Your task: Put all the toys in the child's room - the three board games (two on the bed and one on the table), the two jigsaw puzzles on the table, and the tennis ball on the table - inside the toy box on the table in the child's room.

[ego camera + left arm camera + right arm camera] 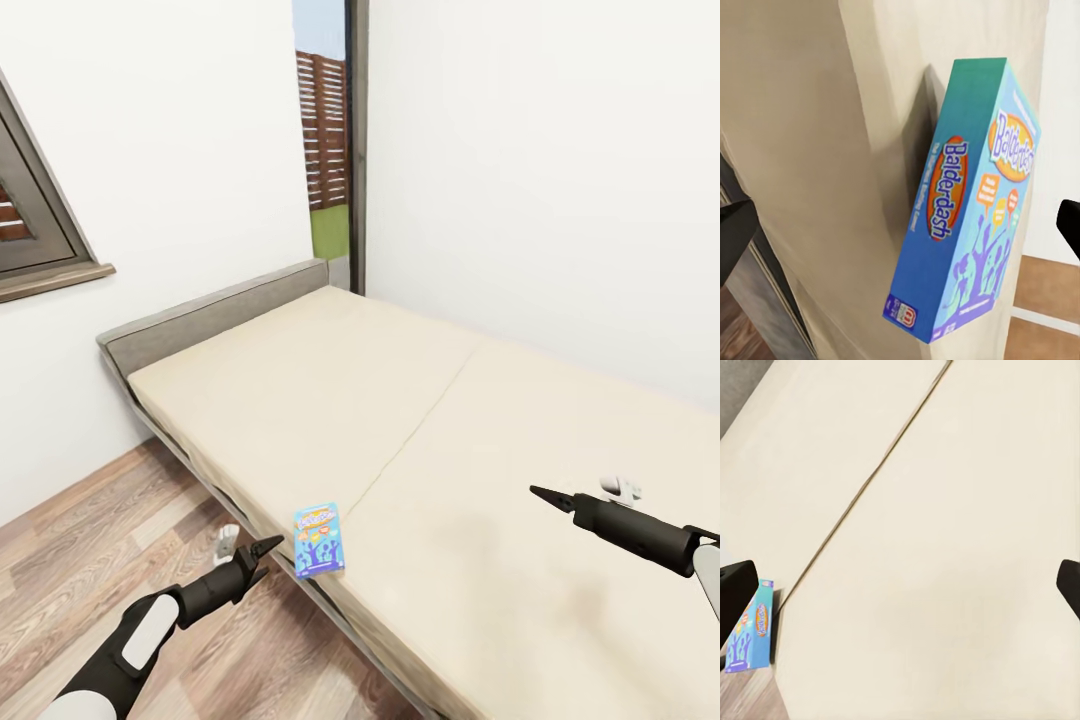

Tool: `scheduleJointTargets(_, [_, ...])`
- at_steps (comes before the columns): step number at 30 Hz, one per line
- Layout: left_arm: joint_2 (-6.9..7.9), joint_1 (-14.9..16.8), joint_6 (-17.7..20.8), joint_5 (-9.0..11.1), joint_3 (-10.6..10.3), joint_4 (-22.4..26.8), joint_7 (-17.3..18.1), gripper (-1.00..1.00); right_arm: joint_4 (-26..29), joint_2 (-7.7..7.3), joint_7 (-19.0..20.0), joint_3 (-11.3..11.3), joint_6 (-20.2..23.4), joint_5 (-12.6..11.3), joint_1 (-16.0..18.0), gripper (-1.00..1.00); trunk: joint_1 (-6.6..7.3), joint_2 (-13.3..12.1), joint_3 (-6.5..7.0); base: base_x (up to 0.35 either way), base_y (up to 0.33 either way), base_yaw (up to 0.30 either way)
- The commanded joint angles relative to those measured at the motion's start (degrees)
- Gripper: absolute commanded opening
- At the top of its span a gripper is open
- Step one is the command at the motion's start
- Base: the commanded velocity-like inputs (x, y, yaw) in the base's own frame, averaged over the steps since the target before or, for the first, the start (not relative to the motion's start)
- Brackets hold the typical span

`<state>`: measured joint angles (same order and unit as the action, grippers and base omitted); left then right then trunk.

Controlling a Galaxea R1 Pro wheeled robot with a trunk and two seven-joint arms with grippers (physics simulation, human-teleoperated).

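Lying flat at the near edge of the wide cream mattress bed, small blue rectangular printed cardboard game box, long axis running away from the edge | left tool open, just beside box, over wooden plank floor | right tool open, above smooth mattress.

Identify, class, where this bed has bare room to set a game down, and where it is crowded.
Almost the whole cream mattress is bare, from the grey headboard across the centre seam to the wall side. The one occupied spot is the near edge, where the blue board game lies close to the left gripper.
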<state>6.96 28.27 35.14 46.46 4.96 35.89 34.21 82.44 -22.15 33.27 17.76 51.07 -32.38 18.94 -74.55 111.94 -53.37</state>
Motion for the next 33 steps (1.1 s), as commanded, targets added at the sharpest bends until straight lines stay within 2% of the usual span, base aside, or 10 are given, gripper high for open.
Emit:
scheduleJointTargets(1, [-0.03, 0.0, 0.4, 0.2, 0.1, 0.1, 0.1, 1.0, 0.0, 0.01, 0.2, 0.1, 0.3, 0.0, 0.0, 1.0, 0.01, 0.0, -0.05, 0.0, 0.0, -0.027])
scheduleJointTargets(28, [-0.21, 0.0, 0.5, 0.2, 0.1, 0.3, 0.0, 1.0, 0.0, 0.01, 0.2, 0.1, 0.3, 0.0, 0.0, 1.0, 0.01, 0.0, -0.05, 0.0, 0.0, -0.007])
scheduleJointTargets(33, [-1.03, 0.0, 0.5, 0.2, 0.0, 0.3, -0.1, 1.0, 0.0, 0.01, 0.2, 0.1, 0.3, 0.0, 0.0, 1.0, 0.01, 0.0, -0.05, 0.0, 0.0, 0.0])
